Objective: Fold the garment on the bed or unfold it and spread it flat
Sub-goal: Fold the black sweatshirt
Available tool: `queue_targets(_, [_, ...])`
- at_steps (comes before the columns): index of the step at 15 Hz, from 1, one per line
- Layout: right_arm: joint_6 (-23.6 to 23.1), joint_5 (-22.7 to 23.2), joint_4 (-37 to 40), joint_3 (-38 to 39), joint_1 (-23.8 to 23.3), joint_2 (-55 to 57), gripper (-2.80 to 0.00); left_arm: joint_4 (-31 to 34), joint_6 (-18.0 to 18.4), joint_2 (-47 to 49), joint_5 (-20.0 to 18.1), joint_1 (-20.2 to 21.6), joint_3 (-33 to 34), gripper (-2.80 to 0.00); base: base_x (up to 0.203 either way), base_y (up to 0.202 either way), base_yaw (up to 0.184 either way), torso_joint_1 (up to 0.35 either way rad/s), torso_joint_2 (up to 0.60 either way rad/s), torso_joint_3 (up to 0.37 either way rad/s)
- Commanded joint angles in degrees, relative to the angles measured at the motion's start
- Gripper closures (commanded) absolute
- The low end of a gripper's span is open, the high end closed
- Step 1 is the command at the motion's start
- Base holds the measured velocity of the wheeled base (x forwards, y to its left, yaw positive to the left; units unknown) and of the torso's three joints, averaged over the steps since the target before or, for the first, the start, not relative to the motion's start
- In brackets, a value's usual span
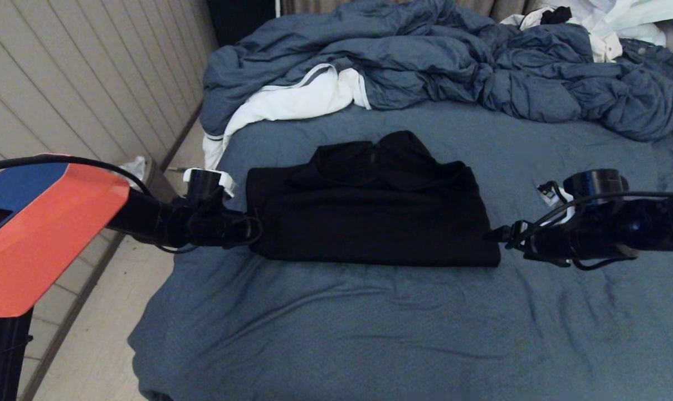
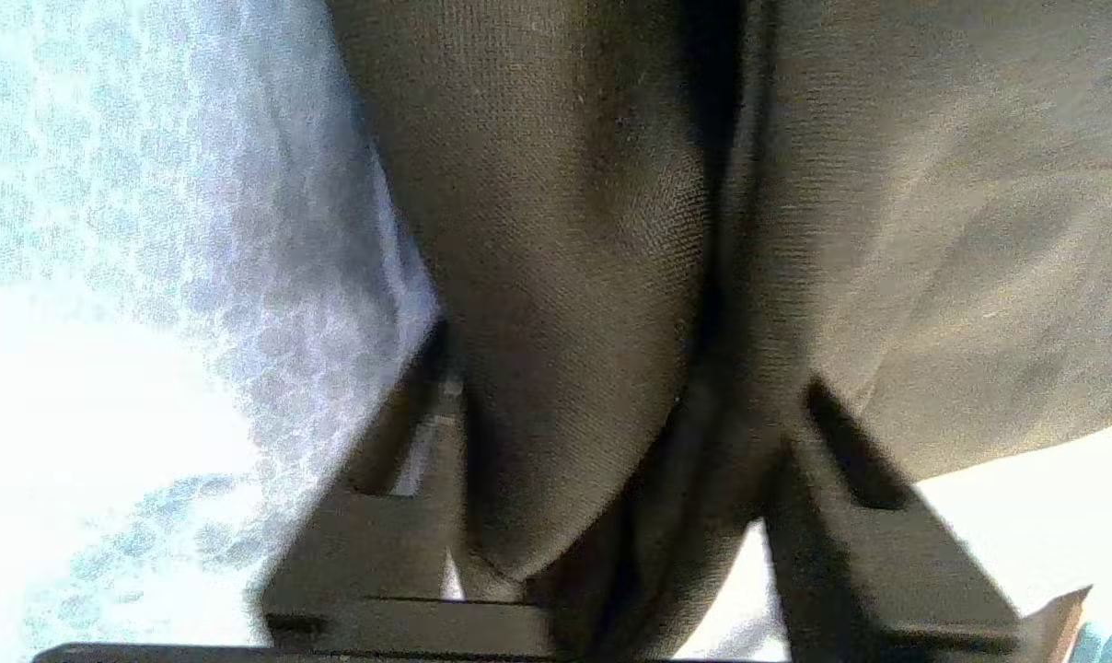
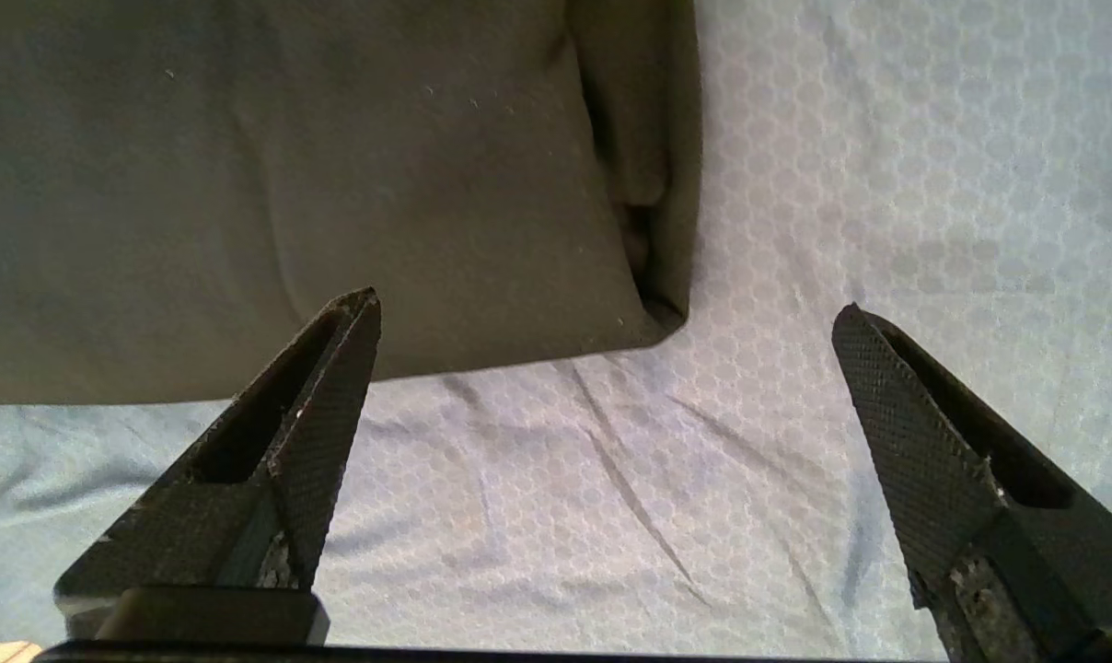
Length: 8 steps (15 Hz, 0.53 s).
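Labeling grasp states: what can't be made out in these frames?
- Left pincer: head view, fingertips lost against the black hoodie; left wrist view, fabric bunched between the fingers, a firm clamp unclear.
- Hoodie: zipper and pockets hidden by its own folds, head view.
- White clothing: cut off by the top edge.

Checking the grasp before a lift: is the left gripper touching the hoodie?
Touching. The left wrist view shows a fold of the hoodie between the left gripper's fingers, pressed against them.

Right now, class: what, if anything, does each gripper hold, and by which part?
Left gripper: a fold at the black hooded sweatshirt's left edge lies between its fingers. Right gripper: nothing.
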Motion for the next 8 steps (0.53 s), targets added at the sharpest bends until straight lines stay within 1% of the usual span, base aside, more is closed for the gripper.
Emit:
queue_targets(1, [0.1, 0.1, 0.0, 0.3, -0.2, -0.2, -2.8, -0.3, -0.4, -0.5, -0.2, -0.3, -0.2, 0.0, 0.0, 0.0, 0.0, 0.0, 0.0, 0.0])
queue_targets(4, [0.1, 0.1, 0.0, 0.8, -0.6, -0.4, -2.8, -0.1, -2.3, -0.9, -0.8, -0.7, -0.1, 0.0, 0.0, 0.0, 0.0, 0.0, 0.0, 0.0])
queue_targets(8, [-0.4, 0.0, 0.0, 2.0, -1.7, -0.6, -2.8, 0.0, -2.4, -1.4, -0.8, -0.8, 0.1, 0.0, 0.0, 0.0, 0.0, 0.0, 0.0, 0.0])
